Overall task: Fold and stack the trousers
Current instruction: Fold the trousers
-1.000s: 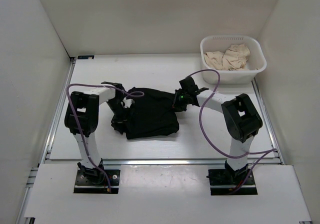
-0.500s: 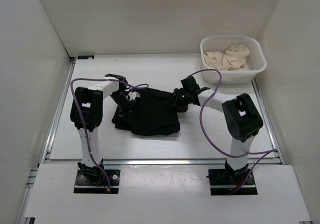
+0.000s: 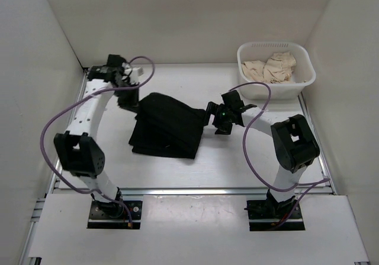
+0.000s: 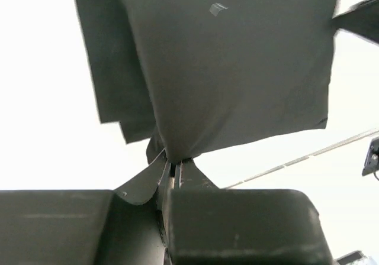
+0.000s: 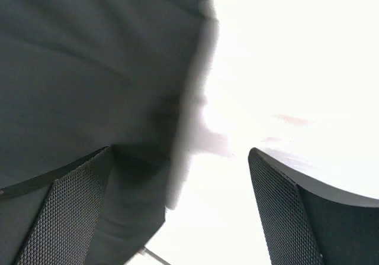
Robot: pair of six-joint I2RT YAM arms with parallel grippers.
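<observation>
The trousers [image 3: 169,129] are pinched at their far left corner by the left end effector [image 4: 173,164], closed tight on a tuck of black cloth pulled taut. The right end effector [image 5: 180,152] holds its 2 fingers [image 5: 59,217] wide apart at the trousers' right edge; blur makes contact hard to judge. Folded, they lie mid-way across the surface [image 3: 237,158], slightly toward its left edge. A white basket [image 3: 284,90] of beige cloth [image 3: 272,67] sits in the far right corner.

Left arm [image 3: 89,108] stretched far back, left hand [image 4: 173,165] clamped on the trousers [image 3: 169,129]; right hand [image 5: 179,154] spread open.
</observation>
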